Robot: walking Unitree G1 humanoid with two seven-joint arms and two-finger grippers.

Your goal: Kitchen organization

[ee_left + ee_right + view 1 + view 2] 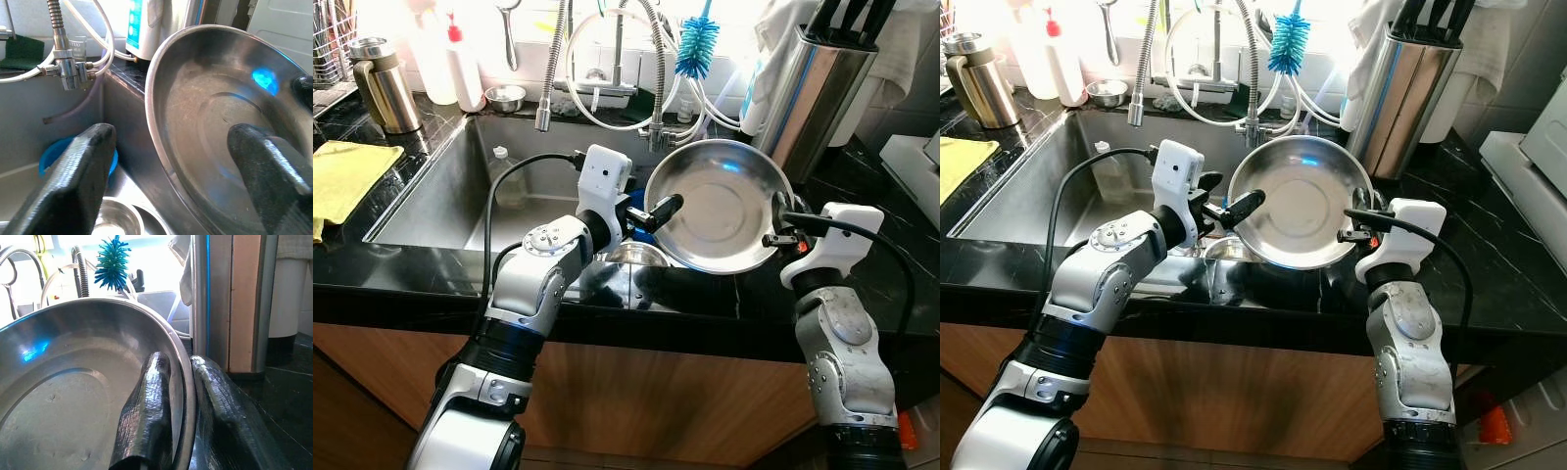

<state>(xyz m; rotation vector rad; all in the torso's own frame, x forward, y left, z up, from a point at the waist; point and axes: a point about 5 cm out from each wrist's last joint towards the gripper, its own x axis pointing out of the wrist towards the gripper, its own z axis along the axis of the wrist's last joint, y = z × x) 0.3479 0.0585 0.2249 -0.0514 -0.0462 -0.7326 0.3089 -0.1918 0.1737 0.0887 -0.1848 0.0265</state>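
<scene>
A wide stainless steel bowl (720,211) stands tilted on edge over the right end of the sink (440,196), its hollow facing me. My right gripper (180,363) is shut on the bowl's right rim, one finger inside and one outside. My left gripper (656,213) is open at the bowl's left rim (151,112). One of its fingers (264,161) lies inside the bowl and the other stays outside, over the sink. A smaller steel bowl (115,215) lies in the sink below.
A tall steel knife holder (813,88) stands just behind the bowl on the black counter. The faucet hoses (607,59) and a blue brush (697,44) hang behind the sink. A plastic bottle (506,176) lies in the sink. A yellow cloth (342,171) and a steel jug (386,88) sit at the left.
</scene>
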